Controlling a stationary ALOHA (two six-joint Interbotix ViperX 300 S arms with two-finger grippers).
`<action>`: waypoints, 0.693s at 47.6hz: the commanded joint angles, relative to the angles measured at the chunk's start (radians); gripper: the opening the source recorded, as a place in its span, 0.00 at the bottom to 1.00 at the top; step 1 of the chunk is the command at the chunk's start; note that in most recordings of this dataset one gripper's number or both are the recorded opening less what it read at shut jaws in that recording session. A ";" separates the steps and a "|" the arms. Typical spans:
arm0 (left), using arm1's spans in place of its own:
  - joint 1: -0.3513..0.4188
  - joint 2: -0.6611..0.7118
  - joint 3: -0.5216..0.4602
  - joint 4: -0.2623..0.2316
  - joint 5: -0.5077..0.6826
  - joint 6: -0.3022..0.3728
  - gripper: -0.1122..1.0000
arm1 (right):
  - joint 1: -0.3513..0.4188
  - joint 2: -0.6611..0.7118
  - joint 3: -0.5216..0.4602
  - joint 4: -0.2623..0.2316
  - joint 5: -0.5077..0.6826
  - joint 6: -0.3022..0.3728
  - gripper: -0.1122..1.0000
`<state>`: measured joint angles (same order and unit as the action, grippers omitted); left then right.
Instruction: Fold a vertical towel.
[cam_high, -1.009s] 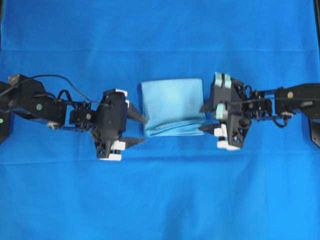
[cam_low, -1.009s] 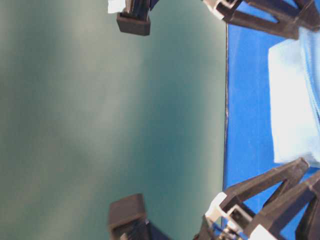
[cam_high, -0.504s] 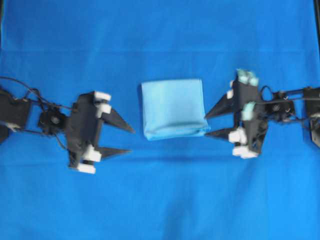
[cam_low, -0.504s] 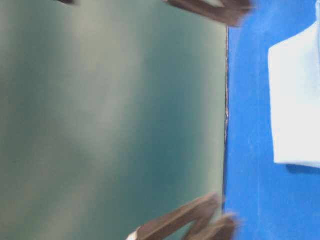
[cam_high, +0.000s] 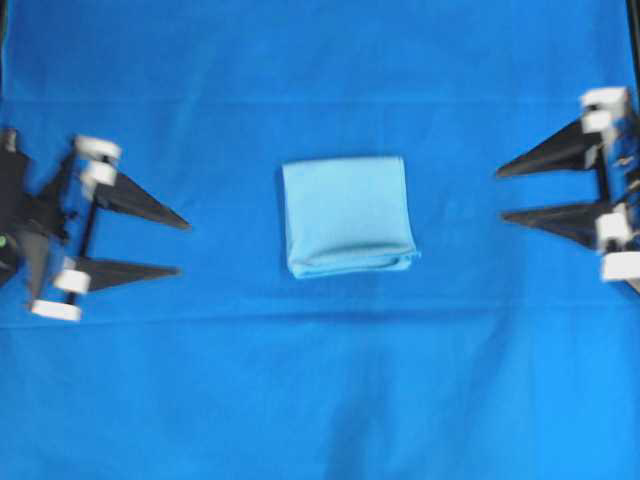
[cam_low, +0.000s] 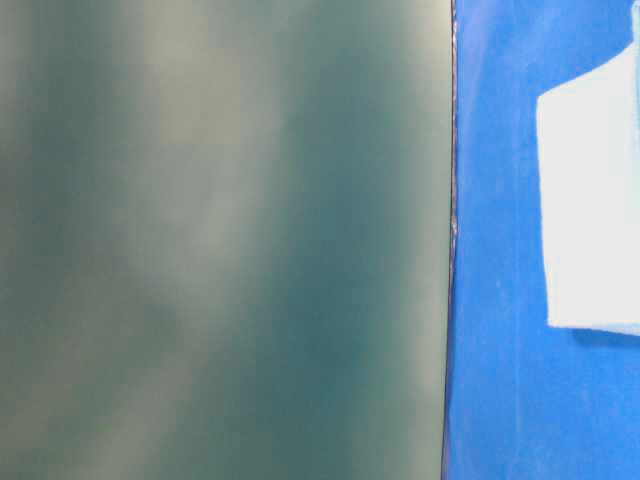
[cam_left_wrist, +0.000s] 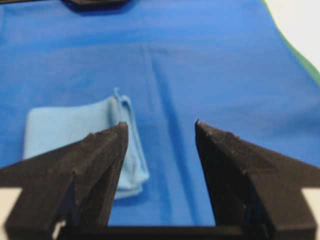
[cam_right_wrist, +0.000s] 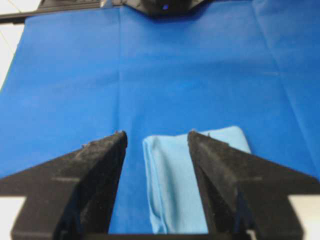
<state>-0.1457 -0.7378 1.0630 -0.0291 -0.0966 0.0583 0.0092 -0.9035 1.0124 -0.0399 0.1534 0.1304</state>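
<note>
Pale sky-blue, the towel (cam_high: 347, 216) lay folded into a compact, roughly square pad on the deep-blue table covering (cam_high: 320, 400), between the two pincers and well apart from both. The left gripper (cam_high: 182, 247) sat at the left edge of the overhead view, its black fingers (cam_high: 140, 203) spread apart and empty, tips pointing toward the towel. The right gripper (cam_high: 501, 194) faced it from the right edge, jaws likewise parted with nothing between them.

A deep-blue table covering (cam_high: 330, 390) — creased in places — bears the folded towel (cam_high: 347, 216) at its middle.
</note>
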 joint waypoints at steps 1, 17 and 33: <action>0.003 -0.094 0.011 0.000 0.025 -0.003 0.58 | -0.011 -0.071 0.026 -0.009 0.012 -0.002 0.62; 0.058 -0.402 0.201 0.000 0.078 -0.008 0.58 | -0.091 -0.278 0.216 -0.008 0.005 0.000 0.62; 0.106 -0.551 0.293 0.000 0.135 -0.060 0.58 | -0.095 -0.293 0.272 -0.002 -0.023 0.005 0.62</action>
<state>-0.0506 -1.2916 1.3683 -0.0291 0.0399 -0.0015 -0.0828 -1.2072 1.2977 -0.0445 0.1411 0.1335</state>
